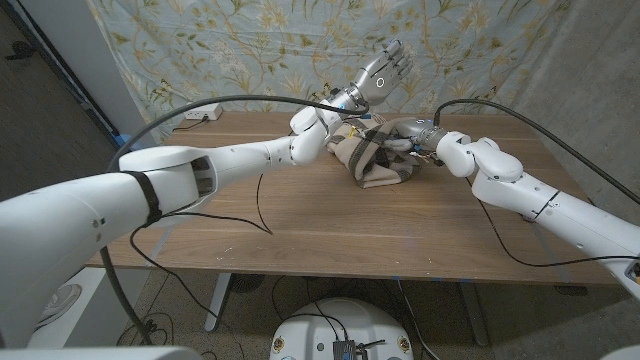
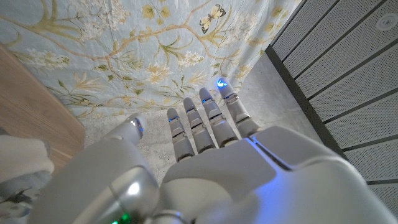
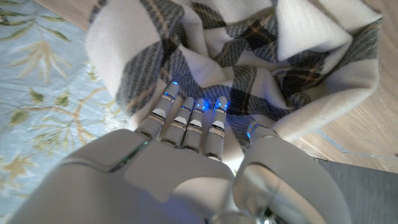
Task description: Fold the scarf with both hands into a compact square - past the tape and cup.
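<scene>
Pressing into the bunched scarf [image 1: 378,152], the right hand [image 3: 193,118] touches it; whether it grasps is unclear; the left hand [image 1: 382,72] hovers released, fingers spread.

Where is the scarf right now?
In the head view the scarf lies bunched at the table's far middle, against the right robot hand, whose fingers touch it; the left robot hand is raised above it.

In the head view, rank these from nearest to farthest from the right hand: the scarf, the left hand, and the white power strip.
1. scarf: touching the right hand, mid-table.
2. left hand: raised above the scarf, toward the curtain.
3. white power strip: far-left table corner.
</scene>
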`<state>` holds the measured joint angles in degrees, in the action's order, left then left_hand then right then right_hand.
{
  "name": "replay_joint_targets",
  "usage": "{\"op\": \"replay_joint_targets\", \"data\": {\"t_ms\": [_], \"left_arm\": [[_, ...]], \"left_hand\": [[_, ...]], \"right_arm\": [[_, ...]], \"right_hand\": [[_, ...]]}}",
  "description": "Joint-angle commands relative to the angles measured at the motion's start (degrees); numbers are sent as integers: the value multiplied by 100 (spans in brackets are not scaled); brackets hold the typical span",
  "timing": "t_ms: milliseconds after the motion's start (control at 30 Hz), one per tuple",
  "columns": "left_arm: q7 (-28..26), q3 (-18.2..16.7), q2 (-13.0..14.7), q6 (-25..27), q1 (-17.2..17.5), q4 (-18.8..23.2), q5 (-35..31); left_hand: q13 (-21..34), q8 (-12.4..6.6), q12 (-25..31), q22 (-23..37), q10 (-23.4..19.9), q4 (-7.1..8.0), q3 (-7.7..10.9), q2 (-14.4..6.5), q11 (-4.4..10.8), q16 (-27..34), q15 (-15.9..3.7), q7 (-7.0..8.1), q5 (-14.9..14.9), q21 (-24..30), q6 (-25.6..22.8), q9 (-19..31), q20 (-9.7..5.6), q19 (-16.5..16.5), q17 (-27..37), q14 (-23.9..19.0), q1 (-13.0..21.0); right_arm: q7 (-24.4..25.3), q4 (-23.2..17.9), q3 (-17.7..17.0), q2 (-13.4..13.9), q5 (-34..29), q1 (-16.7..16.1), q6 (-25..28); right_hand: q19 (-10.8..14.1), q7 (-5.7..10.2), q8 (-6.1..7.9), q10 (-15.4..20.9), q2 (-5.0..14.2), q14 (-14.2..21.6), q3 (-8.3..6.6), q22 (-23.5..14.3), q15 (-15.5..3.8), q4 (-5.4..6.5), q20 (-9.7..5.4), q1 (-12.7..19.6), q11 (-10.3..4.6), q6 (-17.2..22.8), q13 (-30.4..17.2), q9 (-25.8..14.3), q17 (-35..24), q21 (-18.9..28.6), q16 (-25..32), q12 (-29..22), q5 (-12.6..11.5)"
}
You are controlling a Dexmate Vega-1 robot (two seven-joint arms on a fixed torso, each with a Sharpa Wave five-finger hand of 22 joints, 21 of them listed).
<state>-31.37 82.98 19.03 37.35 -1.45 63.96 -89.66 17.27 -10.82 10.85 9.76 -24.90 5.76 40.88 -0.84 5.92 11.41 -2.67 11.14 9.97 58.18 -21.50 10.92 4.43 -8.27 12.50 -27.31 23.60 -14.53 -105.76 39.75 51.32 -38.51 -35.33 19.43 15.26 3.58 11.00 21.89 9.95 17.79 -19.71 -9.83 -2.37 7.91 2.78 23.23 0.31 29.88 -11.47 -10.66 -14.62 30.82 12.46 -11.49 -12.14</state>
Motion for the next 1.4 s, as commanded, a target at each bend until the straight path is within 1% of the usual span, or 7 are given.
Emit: {"op": "replay_joint_targets", "data": {"t_ms": [33, 300, 467, 600, 867, 1233, 1400], "left_arm": [[146, -680, 518, -54, 535, 852, -98], [412, -1197, 808, -103, 958, 1343, -146], [552, -1569, 936, -138, 1269, 1682, 18], [643, -1972, 1061, -242, 1615, 2124, 453], [781, -2703, 1331, -394, 2291, 2957, 1171], [1042, -3718, 1737, -719, 3227, 4182, 2244], [990, -4305, 1788, -985, 3684, 4611, 3176]], "left_hand": [[7, -23, 29, 6, 26, -59, 7, 46, 12, 11, -486, 1, 33, -23, -68, 12, 15, -22, 1, 11, 11], [-17, -24, 37, 7, 27, -84, 6, 62, 13, 11, -480, 1, 35, -57, -76, 10, 24, -6, -20, 22, -17], [-29, -22, 40, 8, 30, -99, 8, 69, 6, 8, -466, -15, 37, -74, -73, 9, 48, 3, -30, 33, -28], [-40, -22, 41, 9, 35, -104, 7, 66, -13, 9, -458, -31, 37, -87, -75, 9, 73, 0, -35, 46, -46], [-65, -34, 51, 11, 31, -141, -10, 57, -59, 22, -420, -99, 38, -121, -110, 8, 97, 15, -38, 61, -62], [-108, -40, 65, 16, 19, -205, -78, -7, -118, 75, -354, -237, 42, -179, -147, 7, 70, 37, -10, 73, -86], [-129, -45, 71, 20, 20, -211, -97, -47, -172, 95, -308, -324, 51, -216, -169, 7, 79, 76, -3, 69, -119]], "right_arm": [[34, -869, -637, 581, 101, -691, 829], [429, -1387, -1242, 931, 368, -1286, 1495], [706, -1559, -1451, 1024, 518, -1477, 1662], [1073, -1594, -1615, 1013, 696, -1619, 1609], [1899, -1323, -2106, 732, 1632, -1878, 833], [2306, -755, -2543, 350, 3043, -1959, -453], [2418, -673, -2589, 303, 3325, -1975, -713]], "right_hand": [[42, 14, 15, 55, -20, 42, -67, -12, -119, 3, -13, -29, -22, 52, -9, -12, -13, 0, 17, -19, 21], [49, 21, 34, 94, -24, 71, -93, -12, -117, -7, -13, -31, -12, 112, -9, -11, 3, -21, 25, -32, 25], [49, 17, 33, 104, -27, 71, -109, -12, -110, -14, 2, -32, -10, 117, -9, -11, 13, -36, 23, -33, 29], [51, 17, 31, 108, -35, 80, -126, -12, -112, -33, 8, -18, -23, 118, -8, -11, 25, -47, 22, -33, 30], [89, 8, 11, 85, -36, 73, -191, -13, -113, -167, 17, 101, -26, 82, -8, -10, 52, -66, 22, -18, 31], [84, -35, -22, 15, -12, 25, -243, -15, -77, -284, 18, 205, 3, -9, -8, -10, 49, -103, 31, 10, 46], [66, -51, -31, -15, 3, -2, -266, -16, -37, -331, 25, 248, 37, -47, -8, -11, 44, -128, 36, 20, 58]]}}
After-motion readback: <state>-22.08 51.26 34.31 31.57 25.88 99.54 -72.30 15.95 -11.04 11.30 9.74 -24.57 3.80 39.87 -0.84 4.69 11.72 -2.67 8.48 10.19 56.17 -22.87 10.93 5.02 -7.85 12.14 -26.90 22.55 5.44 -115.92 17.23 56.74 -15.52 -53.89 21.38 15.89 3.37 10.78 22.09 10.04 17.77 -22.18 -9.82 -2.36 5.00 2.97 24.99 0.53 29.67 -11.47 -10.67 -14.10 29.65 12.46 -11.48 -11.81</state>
